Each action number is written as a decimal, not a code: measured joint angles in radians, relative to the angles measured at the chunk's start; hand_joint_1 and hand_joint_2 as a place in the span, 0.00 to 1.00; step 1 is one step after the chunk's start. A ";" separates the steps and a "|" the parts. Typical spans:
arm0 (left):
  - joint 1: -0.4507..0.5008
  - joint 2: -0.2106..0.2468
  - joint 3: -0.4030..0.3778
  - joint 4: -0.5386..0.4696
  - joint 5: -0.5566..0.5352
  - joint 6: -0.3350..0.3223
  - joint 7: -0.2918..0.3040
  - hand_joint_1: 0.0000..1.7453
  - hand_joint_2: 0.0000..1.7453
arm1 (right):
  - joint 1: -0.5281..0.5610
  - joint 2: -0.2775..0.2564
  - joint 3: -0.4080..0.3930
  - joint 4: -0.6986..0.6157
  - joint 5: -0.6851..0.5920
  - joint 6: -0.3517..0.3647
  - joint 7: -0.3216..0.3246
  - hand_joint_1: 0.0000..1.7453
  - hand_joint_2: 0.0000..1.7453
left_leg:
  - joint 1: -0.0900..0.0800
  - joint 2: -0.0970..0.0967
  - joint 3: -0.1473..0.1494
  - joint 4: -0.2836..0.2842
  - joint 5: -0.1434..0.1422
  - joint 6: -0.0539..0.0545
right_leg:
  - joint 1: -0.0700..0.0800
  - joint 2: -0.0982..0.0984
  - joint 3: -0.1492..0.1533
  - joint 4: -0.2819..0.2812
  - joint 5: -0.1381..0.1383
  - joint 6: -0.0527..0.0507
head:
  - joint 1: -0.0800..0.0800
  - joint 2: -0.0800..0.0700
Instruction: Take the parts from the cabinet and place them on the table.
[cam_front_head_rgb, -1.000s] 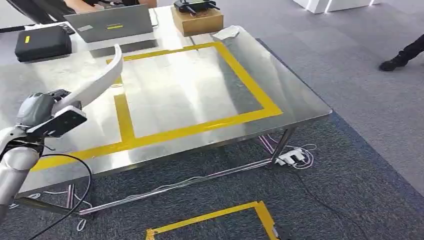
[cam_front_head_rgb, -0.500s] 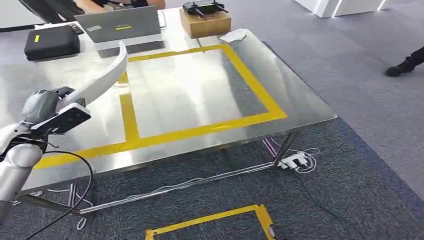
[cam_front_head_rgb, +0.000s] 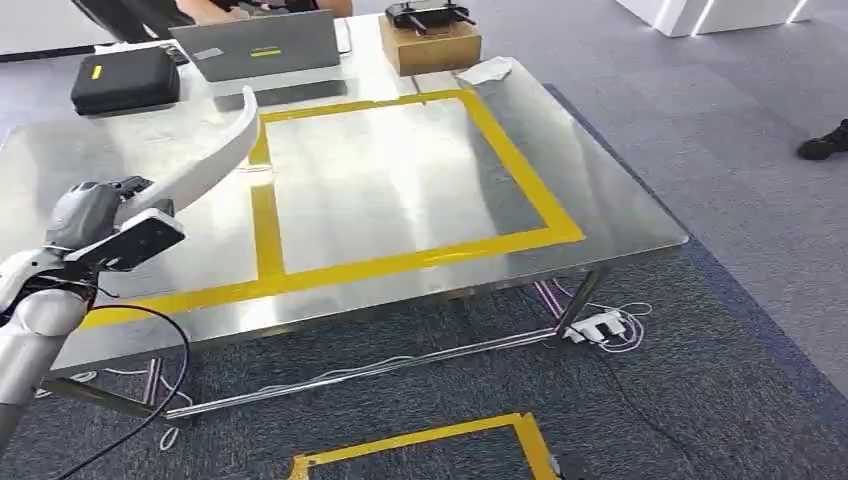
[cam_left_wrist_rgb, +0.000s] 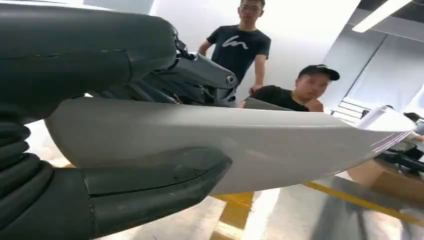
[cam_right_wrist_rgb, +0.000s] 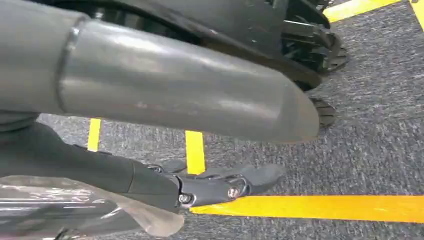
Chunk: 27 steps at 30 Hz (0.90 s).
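1. Left hand (cam_front_head_rgb: 100, 215) at 9 o'clock in the head view, raised over the near left edge of the bench (cam_front_head_rgb: 620, 215).
2. Fingers (cam_left_wrist_rgb: 200, 75) and thumb wrapped around the thick end of a long curved white part (cam_front_head_rgb: 205, 165); in the left wrist view the part (cam_left_wrist_rgb: 260, 150) clamped between thumb below and dark fingers above.
3. Part rising from the hand toward 1 o'clock, its tip above the yellow tape (cam_front_head_rgb: 380, 265) line, held clear of the bench surface.
4. Yellow tape forming a rectangle on the steel bench top.
5. At the far edge, around 11 to 12 o'clock: black case (cam_front_head_rgb: 125, 80), grey laptop (cam_front_head_rgb: 262, 48), brown box (cam_front_head_rgb: 430, 45) with a black device (cam_front_head_rgb: 428, 13) on top.
6. Right hand (cam_right_wrist_rgb: 220, 185) hanging low over grey carpet (cam_right_wrist_rgb: 380, 125) with yellow floor tape (cam_right_wrist_rgb: 325, 207); fingers held out fairly straight and close together, touching nothing, with clear plastic (cam_right_wrist_rgb: 75, 205) just beside the wrist.
7. Two people (cam_left_wrist_rgb: 300, 90) behind the bench in the left wrist view.
8. White power strip (cam_front_head_rgb: 592, 325) and cables on the floor under the bench at 4 o'clock.
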 joint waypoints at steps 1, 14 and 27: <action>0.001 0.000 0.000 0.000 0.000 0.000 0.000 1.00 1.00 | 0.000 0.000 0.000 0.000 0.000 0.000 0.001 0.00 0.00 | -0.001 -0.003 -0.004 0.003 0.000 0.000 | -0.001 -0.007 -0.002 -0.001 0.001 0.006 | 0.004 0.000; -0.006 -0.012 -0.011 0.008 -0.063 0.008 0.020 1.00 1.00 | -0.001 0.000 0.000 0.000 -0.003 0.003 0.004 0.00 0.00 | 0.003 -0.049 0.003 -0.002 0.000 0.021 | -0.002 0.039 -0.030 0.009 0.012 0.015 | 0.005 0.000; -0.108 -0.051 -0.087 0.129 -0.208 0.021 0.076 1.00 1.00 | -0.010 0.002 0.000 -0.003 0.014 0.001 0.016 0.00 0.00 | -0.001 -0.053 -0.003 -0.007 0.008 0.009 | 0.002 0.039 -0.022 -0.005 0.021 0.008 | 0.005 0.000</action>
